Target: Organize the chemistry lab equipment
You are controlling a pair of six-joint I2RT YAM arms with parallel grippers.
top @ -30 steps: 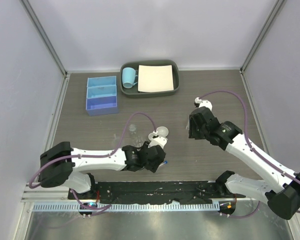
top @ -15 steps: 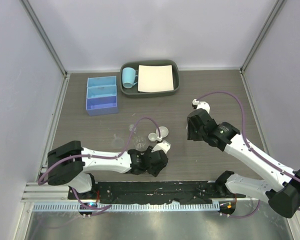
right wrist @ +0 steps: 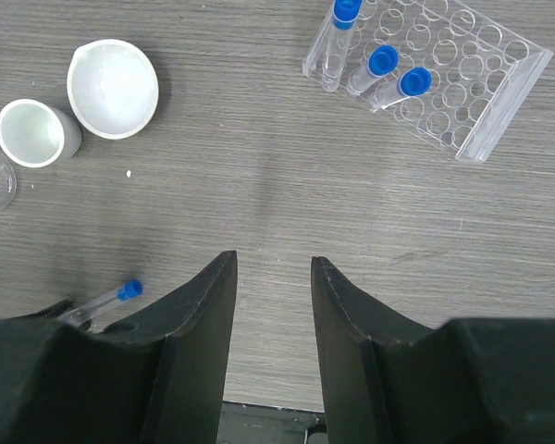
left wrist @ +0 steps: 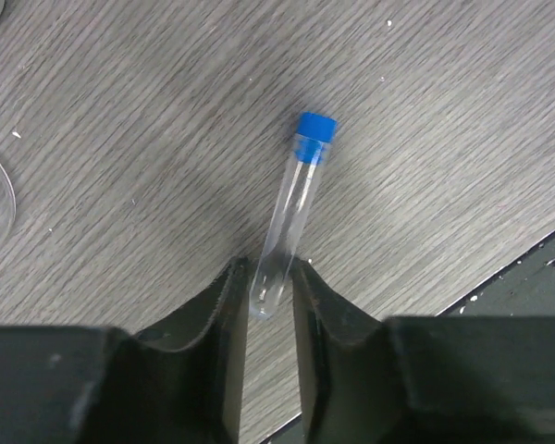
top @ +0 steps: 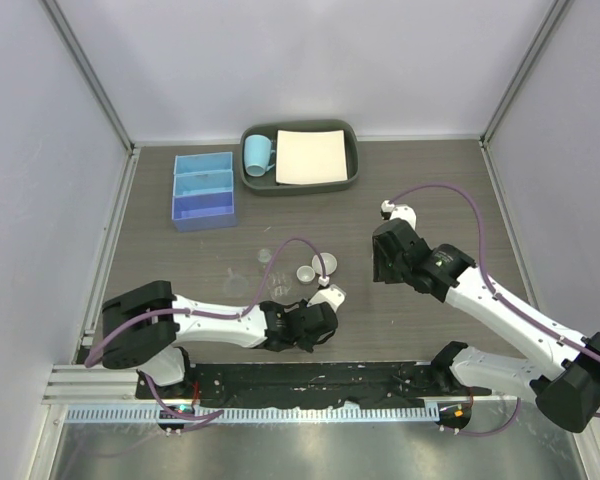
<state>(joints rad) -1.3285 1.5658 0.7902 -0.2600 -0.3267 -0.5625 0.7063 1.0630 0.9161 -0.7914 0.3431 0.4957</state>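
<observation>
Tube (left wrist: 287, 217) lies flat on the surface (left wrist: 120, 120), its clear end between the fingers of the left tool (left wrist: 270, 273). That tool is set narrow about it, presumably for lifting, though a firm grip cannot be confirmed. The right tool (right wrist: 273, 262) is held open and empty, short of the rack (right wrist: 481, 83).

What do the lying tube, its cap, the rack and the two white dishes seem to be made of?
The tube: clear and glossy, glass or plastic; the table grain shows through it. Its cap: opaque blue, probably plastic. The rack: clear, sharp-edged plastic, likely acrylic. The white dishes: smooth, maybe porcelain.
</observation>
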